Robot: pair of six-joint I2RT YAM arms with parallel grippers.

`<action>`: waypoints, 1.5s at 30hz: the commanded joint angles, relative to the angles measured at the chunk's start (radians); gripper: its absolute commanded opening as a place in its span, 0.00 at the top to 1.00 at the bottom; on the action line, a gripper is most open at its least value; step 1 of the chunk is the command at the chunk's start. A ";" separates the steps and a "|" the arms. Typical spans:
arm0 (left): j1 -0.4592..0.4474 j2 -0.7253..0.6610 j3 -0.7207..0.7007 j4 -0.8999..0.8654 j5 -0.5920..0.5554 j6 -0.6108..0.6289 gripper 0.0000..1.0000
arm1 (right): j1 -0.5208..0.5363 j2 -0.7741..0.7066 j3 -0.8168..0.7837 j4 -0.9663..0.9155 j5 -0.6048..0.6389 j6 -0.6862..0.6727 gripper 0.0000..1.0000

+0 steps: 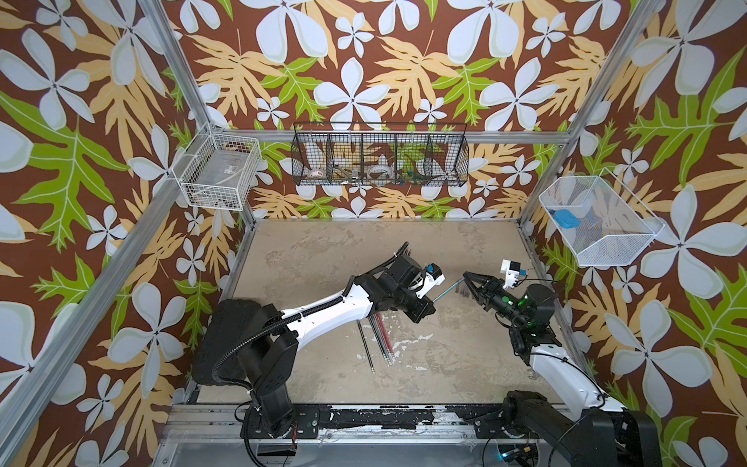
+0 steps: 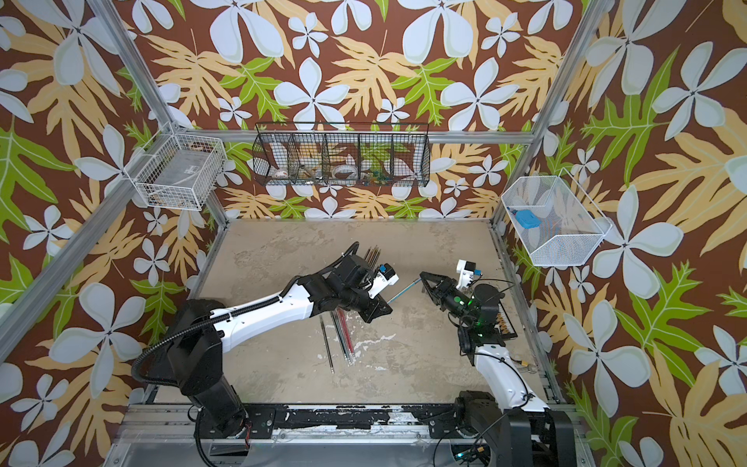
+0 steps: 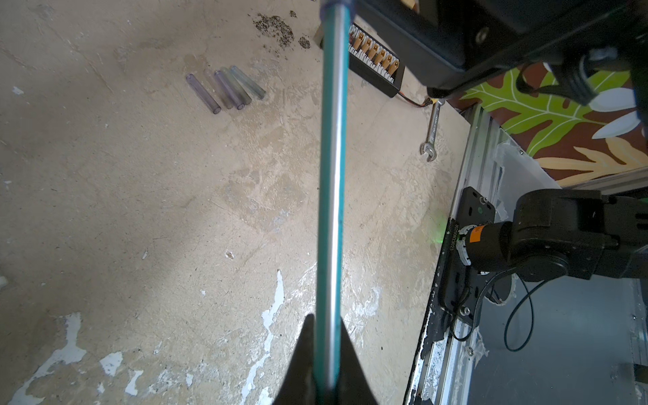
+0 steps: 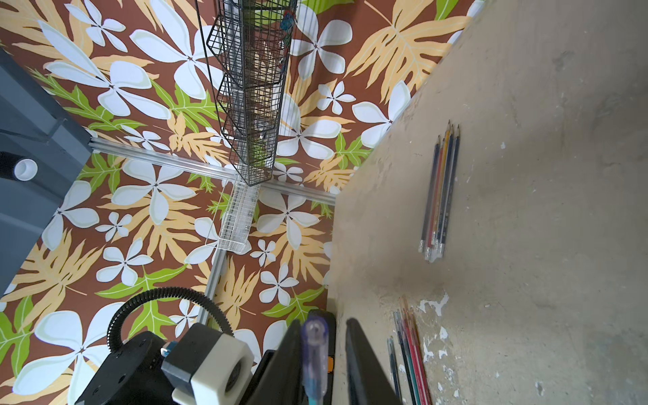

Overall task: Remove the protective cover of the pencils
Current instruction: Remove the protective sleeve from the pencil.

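Observation:
My left gripper [image 3: 326, 319] is shut on a teal pencil [image 3: 333, 175], held at a slant above the table in both top views [image 1: 446, 290] [image 2: 404, 291]. The pencil's far end wears a smoky protective cover [image 4: 315, 347]. That cover sits between the jaws of my right gripper [image 4: 324, 322], against one finger with a gap to the other, so the gripper is open. Several loose covers [image 3: 228, 89] lie together on the table. A group of capped pencils [image 1: 380, 335] [image 4: 410, 350] lies below the left arm. A bundle of bare pencils [image 4: 440, 196] lies farther back.
A black connector board [image 3: 375, 59] and a small wrench [image 3: 432, 133] lie by the table's right edge. On the walls hang a black wire basket [image 1: 380, 157], a white wire basket [image 1: 218, 174] and a white mesh basket [image 1: 598, 220].

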 commanded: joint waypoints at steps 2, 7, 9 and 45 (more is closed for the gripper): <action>0.000 -0.009 0.000 0.004 0.022 0.020 1.00 | 0.001 0.002 0.004 0.034 0.003 0.016 0.73; 0.000 -0.017 -0.004 0.011 0.014 0.030 1.00 | 0.017 -0.014 0.003 0.035 -0.003 0.026 0.73; -0.001 -0.019 -0.006 0.011 0.011 0.034 1.00 | 0.022 -0.014 0.000 0.035 -0.005 0.027 0.74; 0.057 -0.020 -0.014 0.033 -0.003 -0.012 1.00 | -0.152 0.139 0.281 -0.701 0.474 -0.584 1.00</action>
